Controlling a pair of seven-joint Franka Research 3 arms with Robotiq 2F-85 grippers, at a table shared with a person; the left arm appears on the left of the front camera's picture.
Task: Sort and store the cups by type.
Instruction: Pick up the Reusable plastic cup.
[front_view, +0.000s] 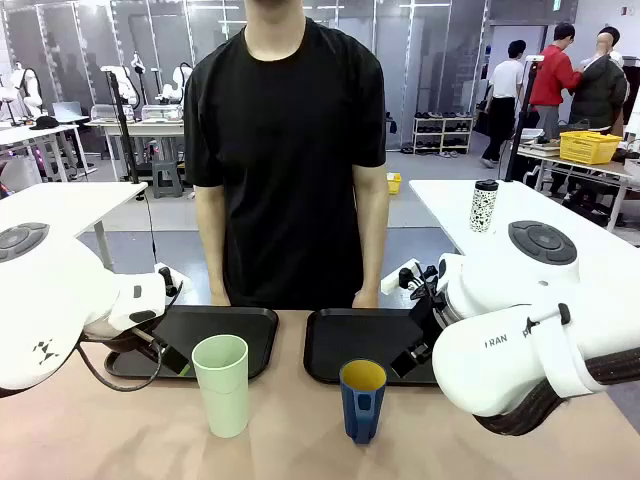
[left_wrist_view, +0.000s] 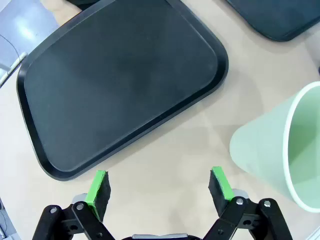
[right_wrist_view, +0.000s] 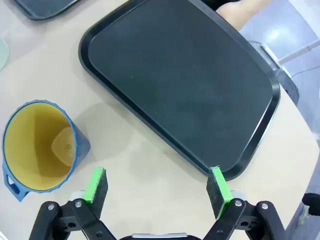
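judged task at its very start: nothing stored, both cups off the trays. found tall pale mint-green handleless plastic tumbler (front_view: 221, 385) upright on the tan bench (front_view: 100, 435), just in front of the left black rectangular plastic tray (front_view: 225, 322), not on it. found shorter dark blue handled mug with yellow inside (front_view: 362, 400) upright on the bench too, just in front of the right black rectangular plastic tray (front_view: 355, 345), also off it. logged both trays as bare. logged left end effector (left_wrist_view: 160, 180) as released: jaws spread wide, nothing between the green pads, poised over bare bench between tray edge and tumbler. logged right end effector (right_wrist_view: 158, 180) likewise released and holding nothing, poised over bench at the near edge of its tray, mug off to one side. left to do, by judgement: grasp each cup and set one type per tray; cannot tell which tray is meant for which cup. hard to read: tumbler cut off by the frame edge in the left wrist view; near right corner of the right tray covered by the white arm in the front view, end effectors there mostly masked by the arm bodies. noted person (front_view: 290, 150) standing at the far side, both hands (front_view: 366, 298) at the bench edge, fingers not made out. noted black-and-white speckled travel tumbler with dark lid (front_view: 484, 205) on a white table behind, well apart, taken as outside the sort.
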